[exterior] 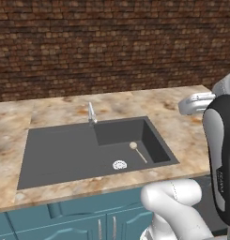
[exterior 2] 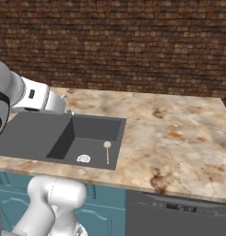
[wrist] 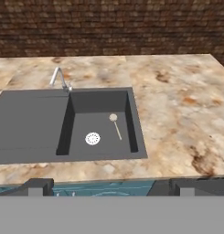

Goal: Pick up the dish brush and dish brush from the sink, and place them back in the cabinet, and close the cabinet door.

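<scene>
A pale dish brush [exterior: 138, 151] [exterior 2: 107, 151] [wrist: 115, 125] with a round head and a thin handle lies flat on the floor of the sink's deep right basin. The sink [exterior: 65, 150] [exterior 2: 31, 133] [wrist: 31, 123] is dark grey, and its silvery drain [wrist: 93, 138] sits just left of the brush. My gripper [wrist: 111, 187] is open and holds nothing. It hangs well above the counter's front edge, looking down at the basin from a distance. The cabinet and the cabinet door are partly in view below the counter's front edge.
A small grey faucet [exterior: 91, 113] [wrist: 60, 78] stands behind the sink. Marbled counter [exterior 2: 179, 133] stretches to the right, with a brick wall [exterior: 111, 42] behind. Low teal cupboards [exterior: 88, 218] and a dark dishwasher front [exterior 2: 179, 212] lie below the counter.
</scene>
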